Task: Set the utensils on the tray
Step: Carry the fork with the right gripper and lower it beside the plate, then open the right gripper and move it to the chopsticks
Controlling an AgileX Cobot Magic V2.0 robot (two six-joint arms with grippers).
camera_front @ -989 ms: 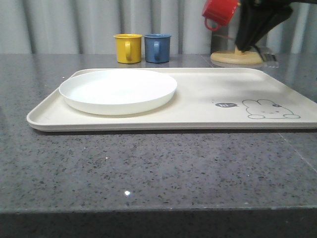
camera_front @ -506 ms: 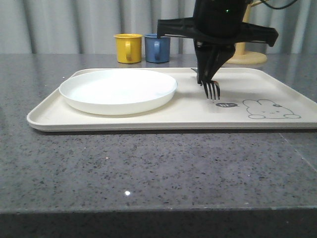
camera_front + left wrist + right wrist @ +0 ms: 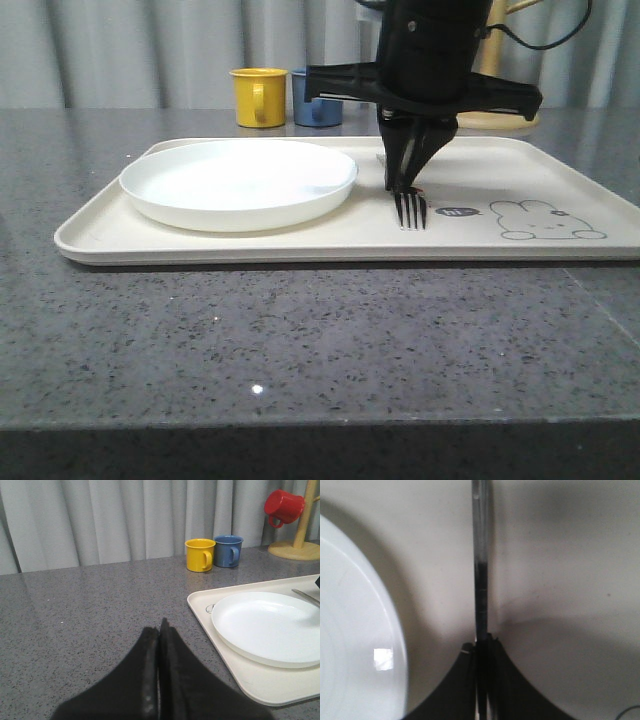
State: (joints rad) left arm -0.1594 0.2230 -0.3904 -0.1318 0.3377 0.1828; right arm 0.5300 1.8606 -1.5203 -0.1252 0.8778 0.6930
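The cream tray (image 3: 300, 250) with a rabbit drawing lies across the table. My right gripper (image 3: 405, 185) hangs over its middle, shut on a silver fork (image 3: 411, 208). The tines point toward the front and sit just above the tray surface, right of the white plate (image 3: 238, 185). In the right wrist view the fork handle (image 3: 481, 555) runs straight out from the gripper (image 3: 482, 642) over the tray (image 3: 560, 555), beside the plate (image 3: 350, 630). My left gripper (image 3: 160, 630) is shut and holds nothing, above bare table left of the tray (image 3: 250, 680).
A yellow mug (image 3: 258, 96) and a blue mug (image 3: 312, 97) stand behind the tray. A wooden mug stand (image 3: 300, 545) with a red mug (image 3: 282, 507) is at the back right. The grey stone table (image 3: 300, 350) runs to the front edge.
The right arm came from the back right by the mug stand to over the tray with the fork. Over the last half second it moved slightly left and lower.
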